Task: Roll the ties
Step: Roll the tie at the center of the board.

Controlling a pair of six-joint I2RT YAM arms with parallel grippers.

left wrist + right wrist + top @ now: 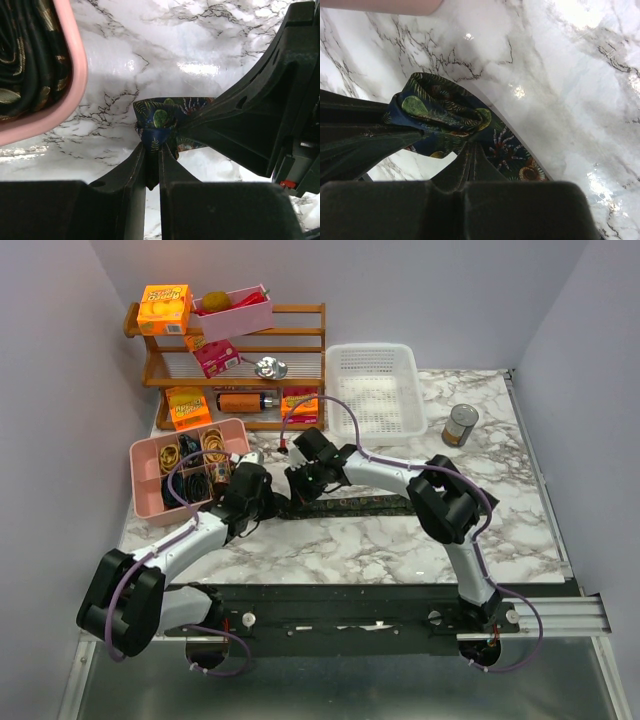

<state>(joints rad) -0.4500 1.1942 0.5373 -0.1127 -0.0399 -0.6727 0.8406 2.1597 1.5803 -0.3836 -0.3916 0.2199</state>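
A dark tie (pixel 365 505) with a green and gold leaf pattern lies flat across the middle of the table, running left to right. Its left end is folded into a small bunch (pixel 161 119), which also shows in the right wrist view (pixel 445 107). My left gripper (pixel 262 504) is shut on this bunched end (pixel 152 146). My right gripper (pixel 300 487) is shut on the same end from the other side (pixel 472 150). The two grippers are almost touching. A rolled dark tie (pixel 25 60) lies in the pink tray.
The pink divided tray (pixel 140 502) with rolled ties stands just left of the grippers, its rim (pixel 76 75) close to my left gripper. A white basket (pixel 375 385), a tin can (pixel 460 425) and a wooden rack (pixel 300 360) stand at the back.
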